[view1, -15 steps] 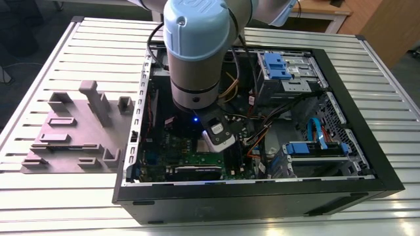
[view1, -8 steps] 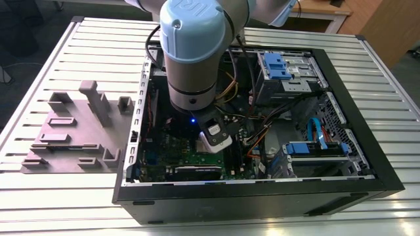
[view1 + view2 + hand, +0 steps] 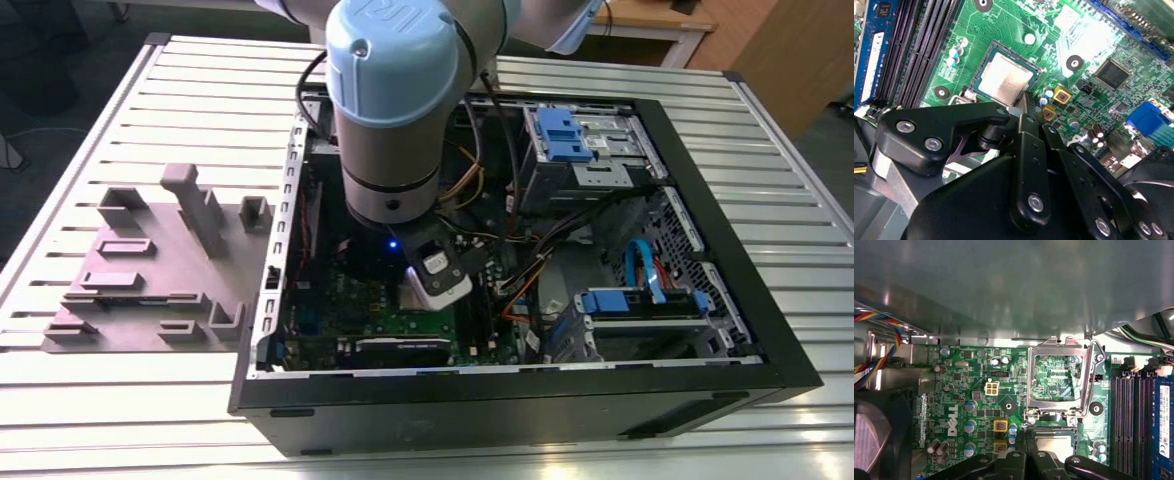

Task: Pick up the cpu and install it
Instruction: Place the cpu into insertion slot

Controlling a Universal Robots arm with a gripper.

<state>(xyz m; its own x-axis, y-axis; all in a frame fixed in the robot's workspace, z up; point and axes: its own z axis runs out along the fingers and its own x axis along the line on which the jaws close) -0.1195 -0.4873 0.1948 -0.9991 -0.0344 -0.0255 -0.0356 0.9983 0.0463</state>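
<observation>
The cpu [image 3: 1005,82] is a small silvery square lying flat in its socket on the green motherboard [image 3: 1004,25]. In the first wrist view the cpu [image 3: 1054,445] sits just below the raised silver socket frame [image 3: 1029,390], which stands open. My gripper [image 3: 1024,114] hovers at the cpu's edge with its black fingers [image 3: 1020,445] drawn together and nothing between them. It does not hold the cpu. In the exterior view my arm [image 3: 387,150] reaches down into the open computer case [image 3: 747,330] over the motherboard [image 3: 360,300].
Black memory slots [image 3: 909,55] run beside the socket, with a blue module [image 3: 1165,425] further out. Coloured cables [image 3: 879,360] and a fan [image 3: 874,435] lie near the board. Drive cages with blue clips [image 3: 574,135] fill the case's far side. A grey fixture [image 3: 147,260] sits on the slatted table.
</observation>
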